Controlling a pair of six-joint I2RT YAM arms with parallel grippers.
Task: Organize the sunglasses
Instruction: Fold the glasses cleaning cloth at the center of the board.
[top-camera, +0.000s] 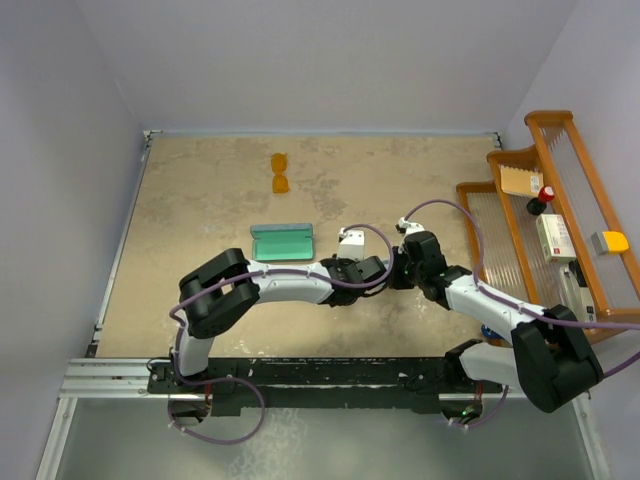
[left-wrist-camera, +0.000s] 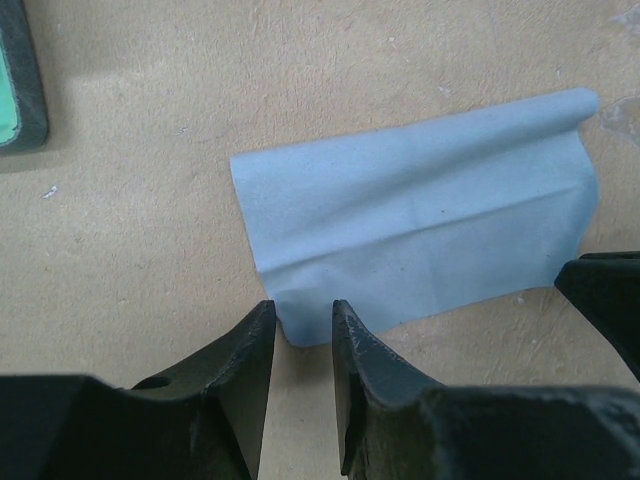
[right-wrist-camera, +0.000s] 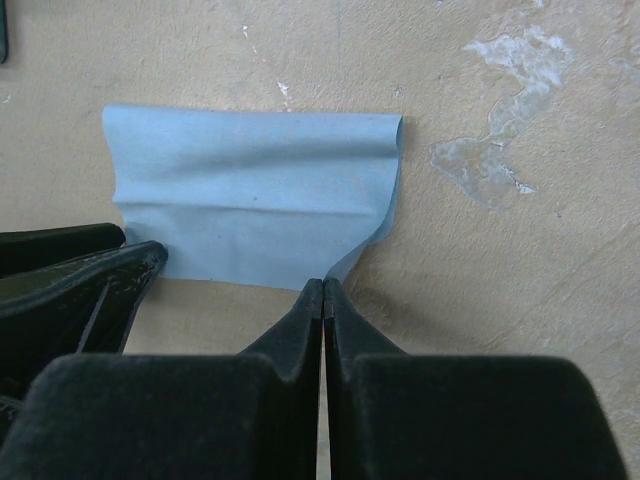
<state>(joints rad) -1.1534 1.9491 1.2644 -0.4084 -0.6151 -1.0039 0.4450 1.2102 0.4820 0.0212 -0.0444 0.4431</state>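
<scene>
**Table** (top-camera: 200, 200): tan, mottled surface filling the middle of the top view.

**Rack** (top-camera: 548, 118): wooden and tiered, along the right edge. It holds small items too small to identify.

**Left arm** (top-camera: 290, 280) and **right arm** (top-camera: 490, 305): both reach from the bottom edge, and their tips meet just right of centre.

**Case** (top-camera: 283, 241): open with the teal lining up, at the centre of the frame, just left of the arm tips. Nothing is visible inside it.

**Cloth** (left-wrist-camera: 420, 220): pale blue and mostly flat, with one fold along its upper edge. It sits at the centre of both wrist views.

**Left gripper** (left-wrist-camera: 303, 312): fingers narrowly spread, straddling the cloth's lower left corner in its own view. No grip is evident.

**Right gripper** (right-wrist-camera: 322, 285): fingers pressed together at the cloth's lower right corner, which curls toward the tips. It appears to be pinching that corner.

**Sunglasses** (top-camera: 281, 173): orange lenses, lying on the table at the upper centre of the top view. They are well apart from the case, the cloth and both grippers.

**Progress (judgement):** early. The case stands open, and both arms are occupied with the cloth, probably to fold or place it. The sunglasses lie outside the case with neither gripper near them. Picking them up, seating them in the case and closing the lid all appear to be left.
</scene>
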